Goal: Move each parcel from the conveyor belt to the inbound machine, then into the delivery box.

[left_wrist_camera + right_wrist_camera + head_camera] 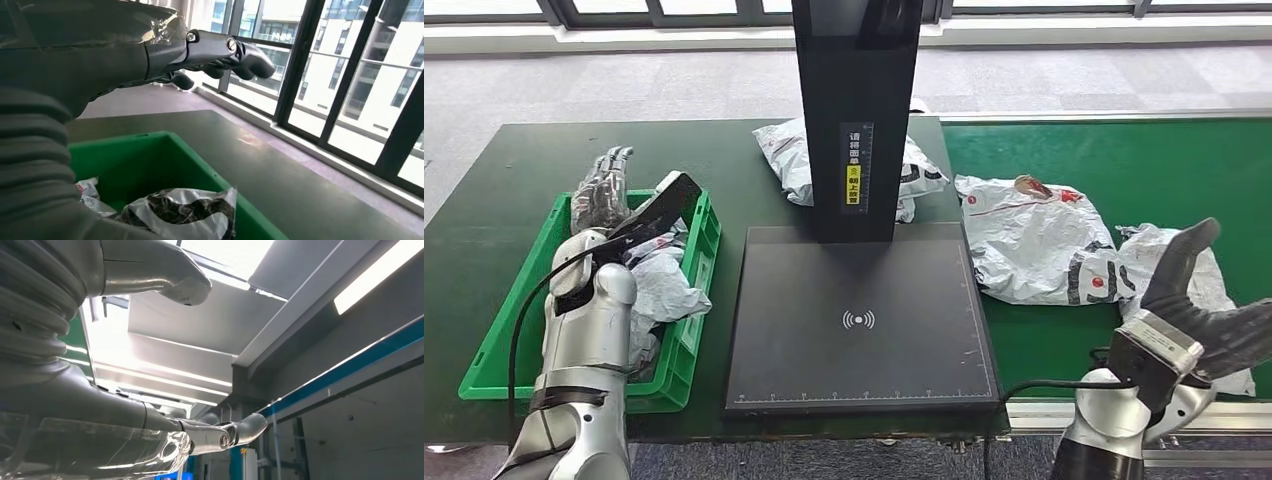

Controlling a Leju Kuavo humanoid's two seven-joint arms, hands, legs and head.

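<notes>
Left hand (609, 190): raised over the far end of the green delivery box (696, 262); fingers apart and extended, nothing held. The left wrist view confirms the fingers (240, 55) hang free in the air above the box.

Right hand (1202, 300): at the near edge of the conveyor belt (1124, 160), above the nearest parcel (1209, 275); thumb and fingers spread wide, empty. Contact with the bag cannot be told.

Parcels: white poly bags. One large parcel (1034, 235) lies on the belt just beside the right edge of the inbound machine (861, 315); the nearest parcel overlaps it toward the near edge. A further bag (789, 155) sits behind the machine's black column (856, 110), at the far edge of the table. Crumpled bags (664, 285) already lie in the delivery box.

Machine platform: bare.

Risks, as judged:
- The two belt parcels overlap; a grasp on one may drag the other off the near edge
- Slack, slippery film may slide through a loose grip
- A limp bag may drape over the platform edge rather than lie flat
- The bag behind the column looks awkward to reach
</notes>
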